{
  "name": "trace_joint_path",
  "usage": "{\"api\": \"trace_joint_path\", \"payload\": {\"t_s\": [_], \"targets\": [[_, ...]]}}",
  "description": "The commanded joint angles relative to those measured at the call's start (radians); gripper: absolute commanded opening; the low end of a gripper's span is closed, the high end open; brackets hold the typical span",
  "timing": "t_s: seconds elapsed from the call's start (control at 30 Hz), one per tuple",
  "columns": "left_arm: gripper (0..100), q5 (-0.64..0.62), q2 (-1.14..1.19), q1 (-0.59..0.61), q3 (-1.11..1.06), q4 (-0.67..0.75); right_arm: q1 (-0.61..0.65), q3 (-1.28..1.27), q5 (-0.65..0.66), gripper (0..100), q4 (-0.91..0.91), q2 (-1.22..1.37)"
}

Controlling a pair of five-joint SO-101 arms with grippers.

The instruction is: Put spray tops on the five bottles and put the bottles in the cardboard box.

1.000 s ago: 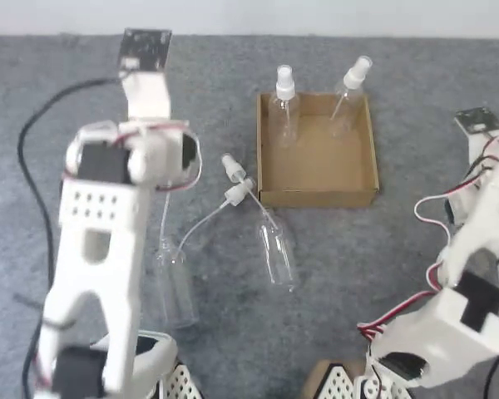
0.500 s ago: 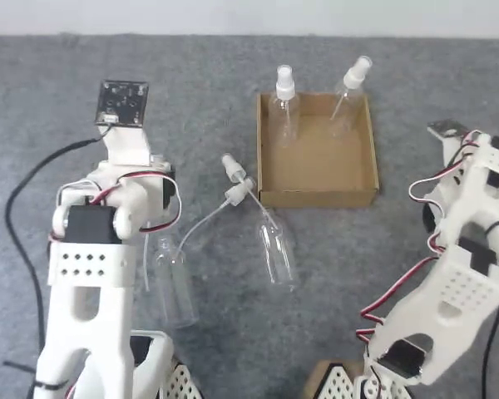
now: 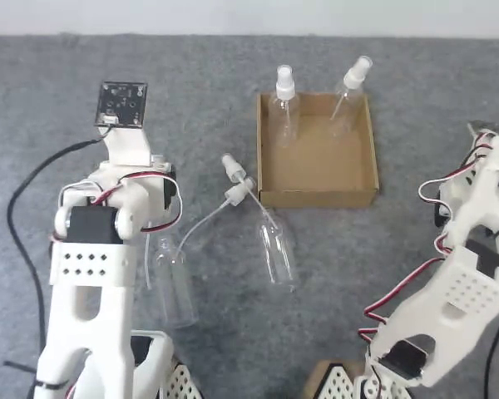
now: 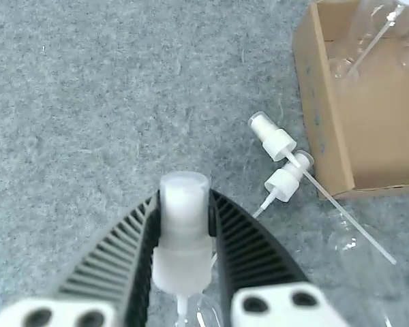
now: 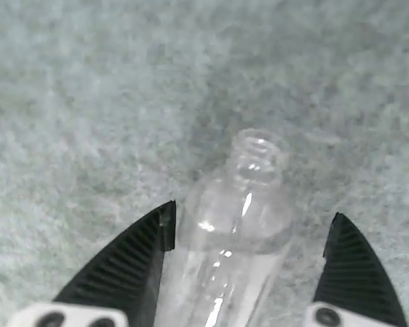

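Observation:
In the left wrist view my left gripper point(image 4: 184, 198) is shut on a white spray top point(image 4: 183, 235), held upright over the carpet. Two loose spray tops point(image 4: 273, 136) point(image 4: 285, 180) lie beyond it, beside the cardboard box point(image 4: 316, 116). From above, the box point(image 3: 316, 193) holds two capped bottles point(image 3: 284, 108) point(image 3: 348, 98). Two uncapped clear bottles point(image 3: 173, 284) point(image 3: 278, 249) lie on the carpet between the arms. My right gripper point(image 5: 252, 214) stands open around a third uncapped bottle point(image 5: 242, 218), with its left finger right up against the glass and a gap only on the right.
Grey carpet covers the table. The left arm point(image 3: 108, 224) stands over the near-left bottle, and the right arm point(image 3: 482, 216) is at the far right edge. Open carpet lies left of the box and behind it.
The left arm has drawn back toward the near side and settled over the near-left bottle. The right arm has lowered its gripper to the carpet.

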State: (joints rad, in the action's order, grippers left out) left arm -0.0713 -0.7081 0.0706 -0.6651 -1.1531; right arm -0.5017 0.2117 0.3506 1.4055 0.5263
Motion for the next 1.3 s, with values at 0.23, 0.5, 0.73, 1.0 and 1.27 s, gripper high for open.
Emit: {"api": "trace_joint_path", "payload": {"t_s": [0.23, 0.5, 0.73, 1.0, 1.27], "targets": [[2, 0.008, -0.034, 0.003, 0.007, 0.02, -0.008, 0.051, -0.046, 19.0, -0.053, -0.012], [2, 0.006, -0.038, 0.003, 0.008, 0.02, 0.002, 0.087, 0.166, 2.8, -0.048, 0.001], [2, 0.003, -0.043, 0.006, 0.077, 0.011, 0.093, 0.126, 0.117, 1.6, -0.044, -0.278], [1, 0.003, -0.043, 0.012, 0.234, -0.086, 0.43, -0.233, 0.025, 1.3, -0.127, -0.808], [1, 0.003, -0.101, 0.012, 0.358, -0.147, 0.872, -0.735, -0.078, 1.3, -0.36, -1.25]]}}
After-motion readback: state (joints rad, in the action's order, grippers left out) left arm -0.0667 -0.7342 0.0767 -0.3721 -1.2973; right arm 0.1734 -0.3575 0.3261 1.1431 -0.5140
